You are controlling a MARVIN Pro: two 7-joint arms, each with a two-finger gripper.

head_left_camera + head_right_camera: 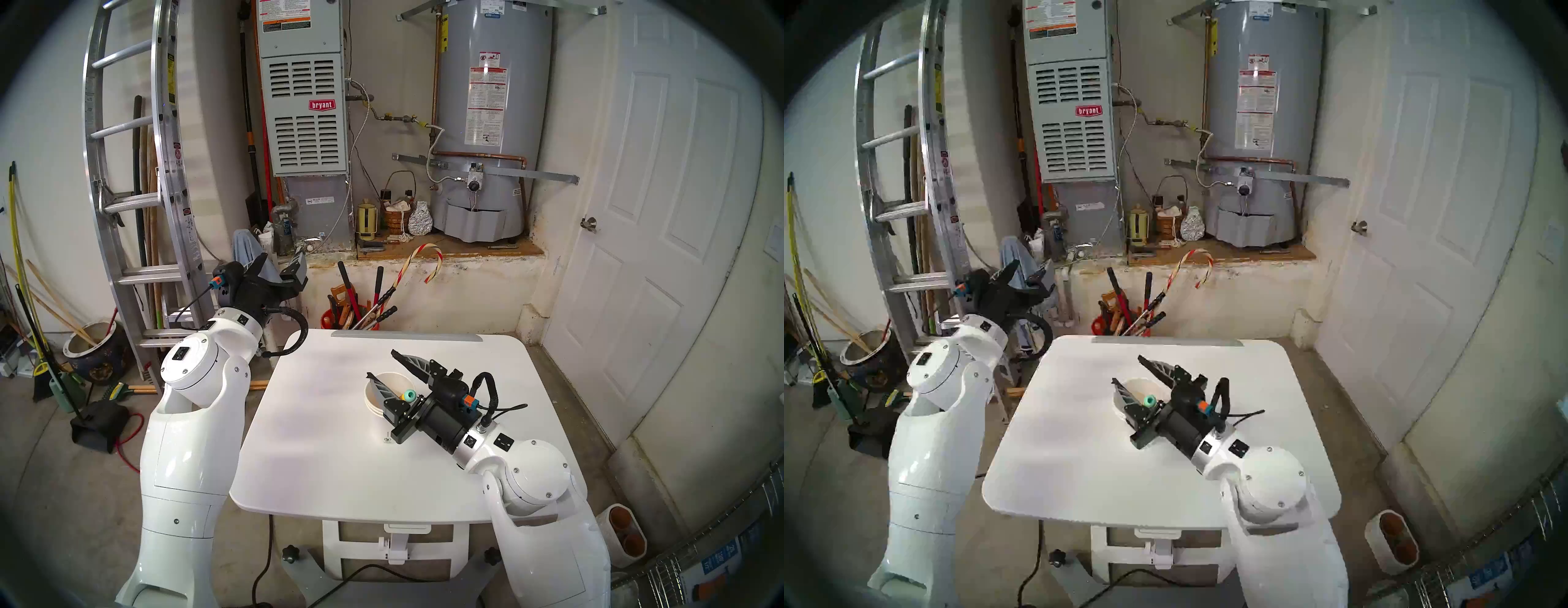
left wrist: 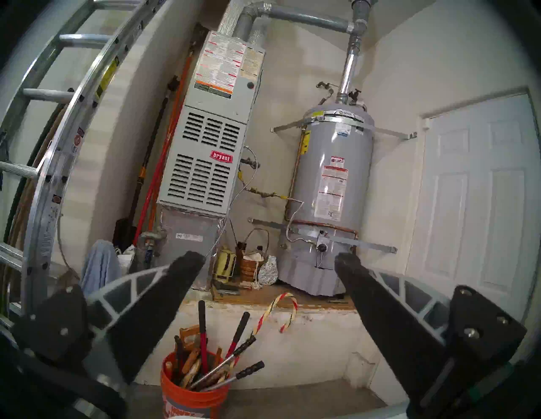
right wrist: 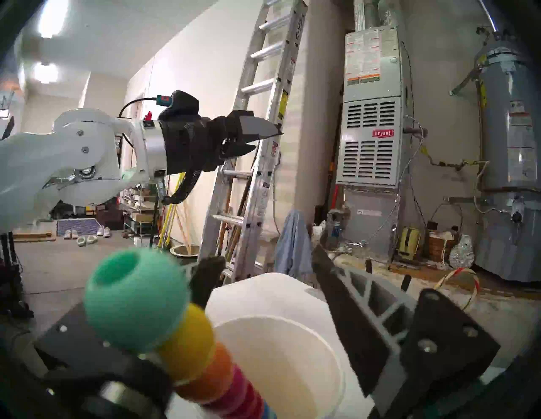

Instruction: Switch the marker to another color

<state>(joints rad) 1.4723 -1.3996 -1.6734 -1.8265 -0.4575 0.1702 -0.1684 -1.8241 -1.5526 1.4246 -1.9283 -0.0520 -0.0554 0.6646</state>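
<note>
The marker (image 3: 164,330) stands in the white paper cup (image 1: 384,397) near the middle of the table (image 1: 339,467), leaning against the cup's near rim with its teal top segment sticking out. In the right wrist view, yellow, orange, pink and red segments run down from the teal one into the cup; the lower end is out of sight.

The right gripper (image 1: 388,373) is level over the table with its fingers spread wide on either side of the cup. One finger (image 3: 351,307) stands clear of the cup's wall. The other sits just beside the marker's top, and whether it touches is hard to tell.

The left gripper (image 2: 269,257) hangs off the table's far left corner, fingers wide apart and holding nothing, pointing toward the furnace (image 2: 205,158) and water heater (image 2: 328,190).
</note>
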